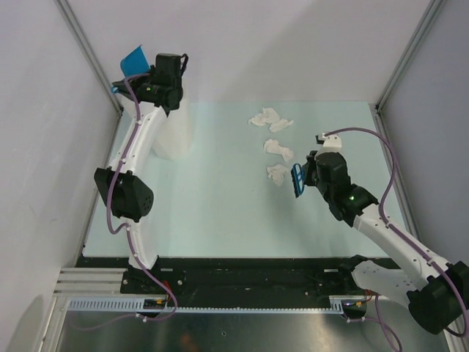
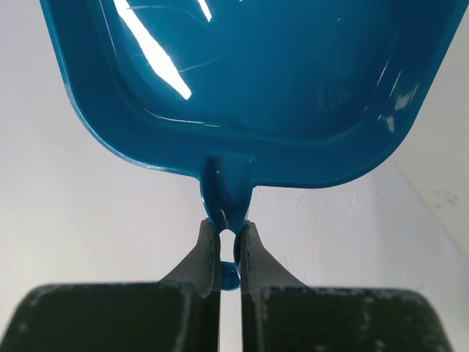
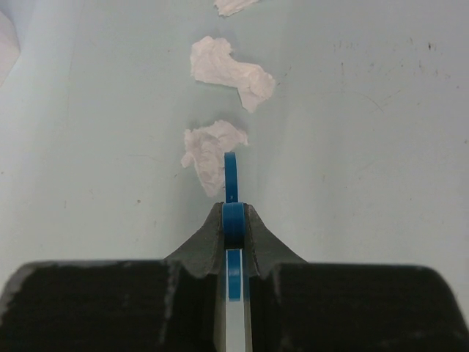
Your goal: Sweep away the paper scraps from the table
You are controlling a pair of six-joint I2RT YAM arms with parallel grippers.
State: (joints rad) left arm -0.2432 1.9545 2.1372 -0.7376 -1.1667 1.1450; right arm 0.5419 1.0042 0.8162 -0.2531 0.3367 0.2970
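Beside the brush [image 1: 298,180] clamped in the right fingers [image 3: 198,246], light, soft paper scraps [image 1: 278,149] are judged best pushed, not gripped, while the dustpan [image 2: 256,88] is clamped by the left fingers [image 2: 205,253].

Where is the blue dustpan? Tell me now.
In the top view the blue dustpan is held up at the far-left corner, its handle clamped in the left gripper, close to the white bin.

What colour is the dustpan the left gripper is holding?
Deep teal blue; the dustpan shows best in the left wrist view.
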